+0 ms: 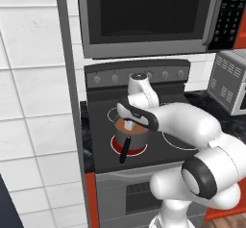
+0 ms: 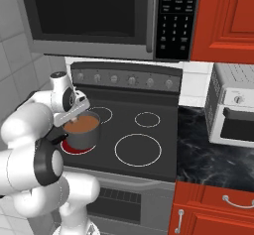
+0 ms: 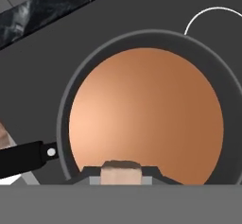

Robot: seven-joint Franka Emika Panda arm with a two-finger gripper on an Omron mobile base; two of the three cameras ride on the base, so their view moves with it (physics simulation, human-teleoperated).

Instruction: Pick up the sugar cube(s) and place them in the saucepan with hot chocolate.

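While pinching the sugar cube (image 3: 121,175), hand (image 3: 121,176) above hot chocolate (image 3: 146,116), inside saucepan (image 3: 64,119) rim.

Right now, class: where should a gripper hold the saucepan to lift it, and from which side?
Grip the long black stick handle, coming from above with fingers across its width. It juts from the saucepan toward the stove front, clear of the hot chocolate and the red-lit burner.

Grey saucepan (image 3: 66,100) with black handle (image 3: 23,158) holds reddish-brown hot chocolate (image 3: 146,114); pale tan sugar cube (image 3: 121,175).
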